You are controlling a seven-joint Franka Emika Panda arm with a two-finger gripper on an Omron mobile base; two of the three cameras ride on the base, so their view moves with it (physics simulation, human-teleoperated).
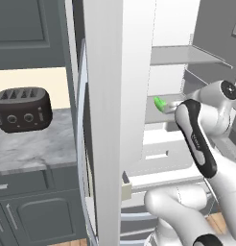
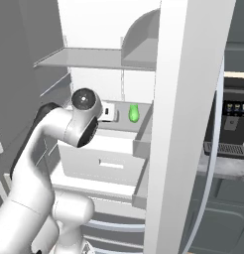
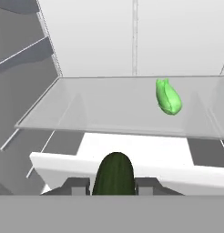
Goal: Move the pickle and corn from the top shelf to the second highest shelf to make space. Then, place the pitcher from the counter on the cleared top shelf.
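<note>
The corn (image 3: 168, 97), small and bright green, lies on the second highest shelf (image 3: 86, 109), right of its middle; it also shows in the base views (image 1: 159, 103) (image 2: 134, 113). The top shelf (image 2: 79, 58) (image 1: 187, 55) above it is bare where I can see it. My gripper (image 3: 113, 184) hovers just in front of and slightly above the lower shelf's front edge. It is shut on a dark green rounded oblong (image 3: 114, 173) that looks like the pickle. In the right base view the gripper (image 2: 110, 112) sits left of the corn. The pitcher is out of view.
A white upright cabinet panel (image 1: 103, 120) (image 2: 188, 124) stands close beside the arm. White drawers (image 2: 104, 161) sit under the shelves. A black toaster (image 1: 23, 109) rests on the marble counter (image 1: 33, 144) to the left, and a black coffee machine (image 2: 233, 116) stands to the right.
</note>
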